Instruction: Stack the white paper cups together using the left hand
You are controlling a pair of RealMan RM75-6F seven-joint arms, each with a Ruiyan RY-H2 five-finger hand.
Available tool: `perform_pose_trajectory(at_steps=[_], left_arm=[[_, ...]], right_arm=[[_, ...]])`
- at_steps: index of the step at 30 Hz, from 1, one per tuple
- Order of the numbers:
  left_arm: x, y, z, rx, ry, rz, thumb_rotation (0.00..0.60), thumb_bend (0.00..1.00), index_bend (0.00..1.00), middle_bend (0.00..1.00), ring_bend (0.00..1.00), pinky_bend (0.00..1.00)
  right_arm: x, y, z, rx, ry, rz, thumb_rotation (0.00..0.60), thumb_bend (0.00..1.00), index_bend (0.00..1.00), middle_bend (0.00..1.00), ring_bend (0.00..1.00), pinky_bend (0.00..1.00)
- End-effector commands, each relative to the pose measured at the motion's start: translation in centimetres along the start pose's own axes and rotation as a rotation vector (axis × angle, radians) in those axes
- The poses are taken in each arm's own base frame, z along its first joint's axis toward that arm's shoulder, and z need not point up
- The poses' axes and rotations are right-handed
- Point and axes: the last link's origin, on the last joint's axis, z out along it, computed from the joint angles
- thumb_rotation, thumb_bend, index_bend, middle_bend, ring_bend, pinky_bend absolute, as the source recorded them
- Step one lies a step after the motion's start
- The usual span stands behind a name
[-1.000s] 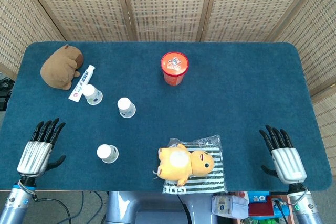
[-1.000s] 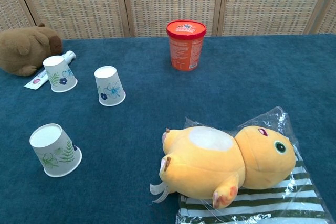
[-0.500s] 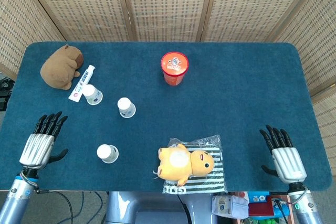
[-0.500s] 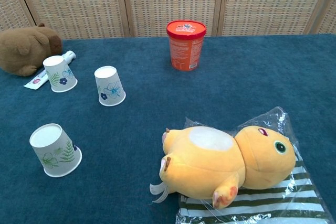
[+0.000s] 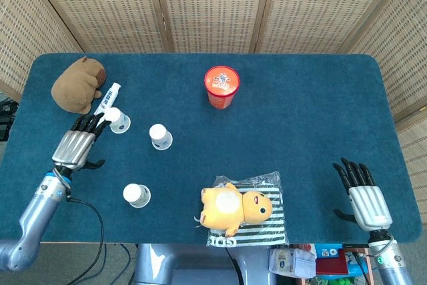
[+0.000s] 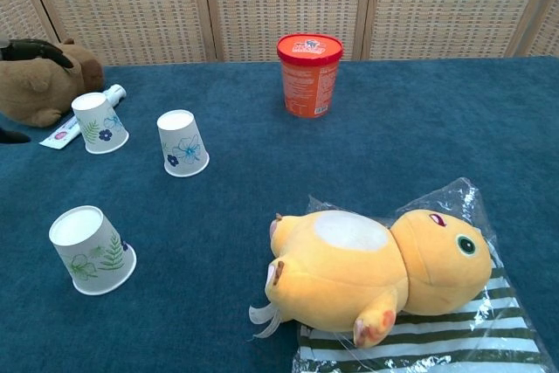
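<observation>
a: white paper cups, three of them, all upside down on the blue table point(image 5: 300, 131) and all apart. the far cup point(image 5: 117, 120) stands at the left beside the toothpaste tube point(image 5: 107, 101), the middle cup point(image 5: 160, 136) a little to its right, and the near cup point(image 5: 137, 195) sits alone toward the front edge.

b: and the left hand point(image 5: 79, 143)?

a: it hovers just left of the far cup, fingers spread and reaching toward it, holding nothing. whether the fingertips touch the cup, i cannot tell. the chest view catches only dark fingertips at its left edge.

b: the right hand point(image 5: 363, 198)?

a: flat at the front right corner, fingers apart, holding nothing, well away from the cups.

b: anything else there?

a: brown plush point(image 5: 79, 85) at the far left, red tub point(image 5: 221, 87) further back, yellow plush point(image 5: 235, 207) lying on a striped bag point(image 5: 267, 228) near the front.
</observation>
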Motion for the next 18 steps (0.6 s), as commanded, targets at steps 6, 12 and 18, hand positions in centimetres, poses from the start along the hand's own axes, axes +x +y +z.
perform_pose_trajectory(at_steps=[6, 12, 18], left_arm=[[1.3, 4.0, 5.1, -0.023, -0.068, 0.040, 0.600, 0.24, 0.13, 0.00, 0.00, 0.00], [1.6, 6.6, 7.5, -0.032, -0.084, 0.116, 0.600, 0.24, 0.14, 0.00, 0.00, 0.00], [0.8, 9.0, 9.2, -0.033, -0.115, 0.126, 0.600, 0.24, 0.15, 0.00, 0.00, 0.00]], right_arm=[[0.1, 0.7, 0.3, -0.016, -0.005, 0.020, 0.600, 0.00, 0.00, 0.00, 0.00, 0.00], [0.2, 1.2, 0.4, -0.027, -0.008, 0.042, 0.600, 0.00, 0.00, 0.00, 0.00, 0.00], [0.2, 1.7, 0.6, -0.039, -0.009, 0.058, 0.600, 0.00, 0.00, 0.00, 0.00, 0.00]])
